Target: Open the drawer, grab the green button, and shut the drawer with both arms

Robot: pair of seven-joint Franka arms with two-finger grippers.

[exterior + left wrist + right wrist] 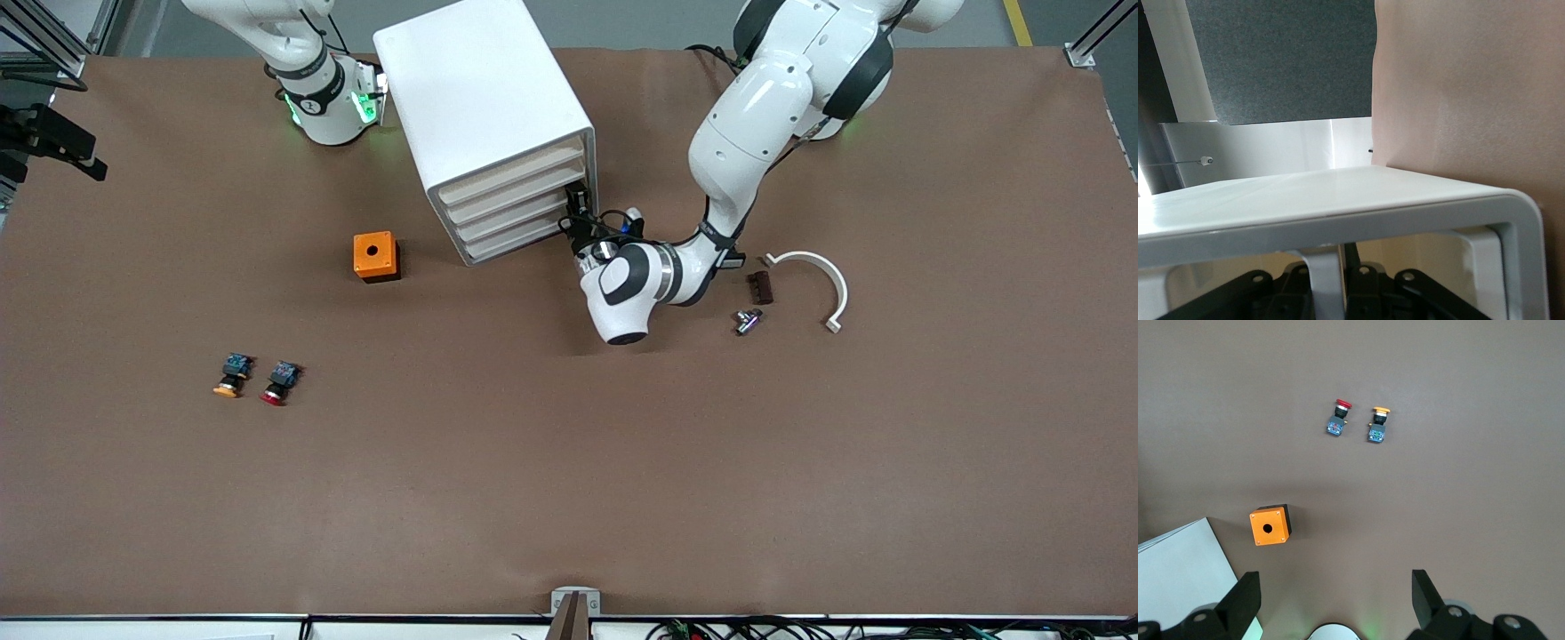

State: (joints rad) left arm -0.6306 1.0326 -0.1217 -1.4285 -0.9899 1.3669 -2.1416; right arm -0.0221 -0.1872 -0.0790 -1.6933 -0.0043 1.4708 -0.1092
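Note:
The white cabinet [484,107] stands toward the robots' end of the table, with all four tray drawers [516,209] pushed in. My left gripper [576,213] is in front of the lower drawers, at the end nearer the left arm. In the left wrist view the left gripper [1328,288] is shut on a white drawer handle tab [1321,267] under the drawer's front rim [1338,213]. My right gripper [1335,583] hangs open and empty above the table, and the right arm [324,98] waits near its base. The button is out of view.
An orange box with a round hole [375,256] sits beside the cabinet. A red-capped button [277,384] and an orange-capped one [232,375] lie nearer the front camera. By the left arm lie a white curved piece [822,276], a dark block [760,287] and a small metal part [748,320].

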